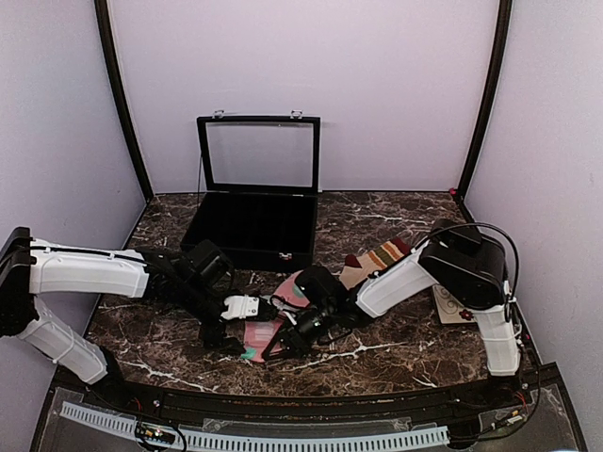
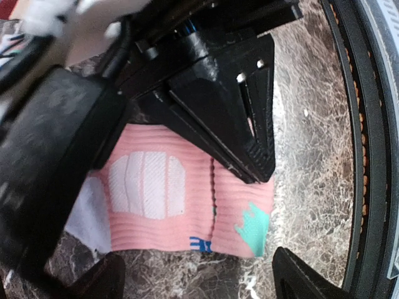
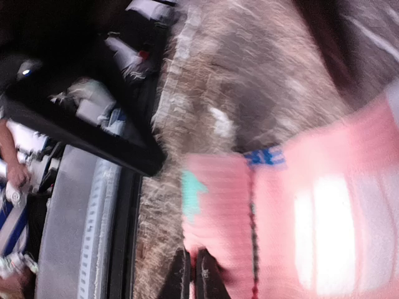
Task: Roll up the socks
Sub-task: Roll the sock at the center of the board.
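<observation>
Your top view is evenly lit and sharp, shadows soft. Right wrist view is motion-blurred throughout. Left wrist view is sharp on pink sock (image 2: 187, 205), near foreground soft.

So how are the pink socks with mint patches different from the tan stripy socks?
The pink fabric socks with mint patches lie near the front; the tan fabric socks with red-olive stripes lie farther back. The left gripper and right gripper are at the pink ones; neither is at the tan ones. Both pairs lie flat, unrolled.

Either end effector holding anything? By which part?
Right end effector pinches the pink sock at its edge near the mint patch; left end effector, open, holds nothing.
</observation>
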Motion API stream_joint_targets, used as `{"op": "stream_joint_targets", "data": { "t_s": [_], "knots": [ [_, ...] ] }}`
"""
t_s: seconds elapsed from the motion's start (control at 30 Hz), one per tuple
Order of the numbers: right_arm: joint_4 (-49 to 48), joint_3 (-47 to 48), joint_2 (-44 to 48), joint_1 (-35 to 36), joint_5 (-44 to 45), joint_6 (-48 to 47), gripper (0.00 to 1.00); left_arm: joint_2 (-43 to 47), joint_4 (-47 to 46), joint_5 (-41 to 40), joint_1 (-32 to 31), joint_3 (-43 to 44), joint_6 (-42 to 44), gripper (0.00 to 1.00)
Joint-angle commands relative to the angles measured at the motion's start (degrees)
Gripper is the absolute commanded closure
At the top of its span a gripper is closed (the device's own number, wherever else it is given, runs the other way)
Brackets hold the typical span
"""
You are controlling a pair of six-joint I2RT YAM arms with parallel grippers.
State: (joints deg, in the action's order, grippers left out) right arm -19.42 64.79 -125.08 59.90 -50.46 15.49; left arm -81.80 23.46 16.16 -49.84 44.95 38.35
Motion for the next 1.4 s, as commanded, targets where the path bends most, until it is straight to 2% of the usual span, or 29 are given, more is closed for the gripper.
{"op": "stream_joint_targets", "data": {
  "t_s": [0.0, 0.07, 0.23, 0.4, 0.5, 0.6, 0.83, 1.1, 1.37],
  "knots": [
    [12.2, -2.2, -3.2, -4.7, 14.8, 6.9, 1.0, 7.0, 1.0, 5.5, 4.2, -0.9, -1.2, 0.14],
    [12.3, -2.4, -3.2, -4.7, 15.0, 7.1, 1.0, 8.5, 1.7, 8.7, 6.8, -2.1, -1.7, 0.13],
    [12.9, -2.0, -3.0, -4.7, 15.1, 7.2, 1.0, 10.6, 4.7, 10.6, 7.2, -3.5, 1.0, 0.13],
    [11.2, -2.5, -2.5, -4.9, 13.8, 9.1, 1.0, 9.8, 12.1, 17.7, 6.6, 1.6, 8.1, 0.18],
    [10.6, -2.6, -2.5, -5.0, 12.4, 10.9, 1.0, 6.5, 12.9, 14.0, 1.0, 3.5, 11.4, 0.21],
    [10.3, -2.3, -2.4, -5.0, 10.8, 13.2, 1.0, 2.7, 9.8, 10.5, -3.4, 3.7, 13.9, 0.25],
    [9.4, -3.0, -2.4, -5.1, 7.9, 16.8, 1.0, -4.3, 2.8, 4.3, -4.0, 5.4, 18.6, 0.33],
    [10.5, -3.0, -2.6, -5.2, 6.5, 16.8, 1.0, -4.1, -5.4, -0.9, -4.0, 2.0, 18.9, 0.35],
    [10.1, -3.0, -2.7, -5.7, 5.8, 17.5, 1.0, -7.3, -5.8, -1.6, -4.0, 1.7, 20.0, 0.4]
  ]
}}
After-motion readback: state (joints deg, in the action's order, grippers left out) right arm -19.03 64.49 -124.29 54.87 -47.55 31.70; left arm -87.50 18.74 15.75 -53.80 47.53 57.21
